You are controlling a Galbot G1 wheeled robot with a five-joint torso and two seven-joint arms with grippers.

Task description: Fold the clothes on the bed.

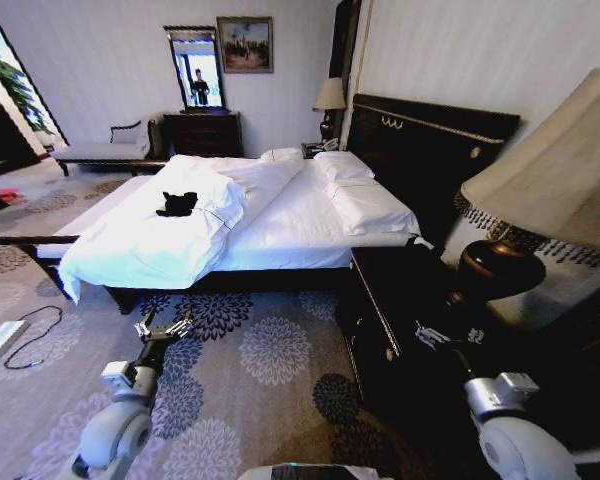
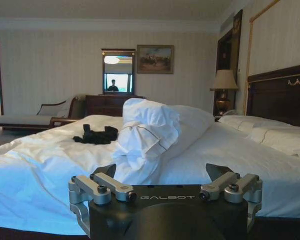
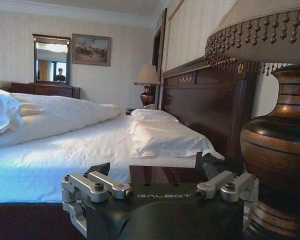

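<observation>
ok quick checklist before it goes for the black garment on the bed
1. Clothes located, bunched on the white duvet: ok.
2. Clothes within reach of the grippers: not ok, robot stands off the bed.
3. Left gripper open and empty, over the carpet: ok.
4. Right gripper open and empty: ok.
5. Right gripper clear of the lamp: not ok, close beside it.
6. Garment's orientation: cannot tell.
</observation>
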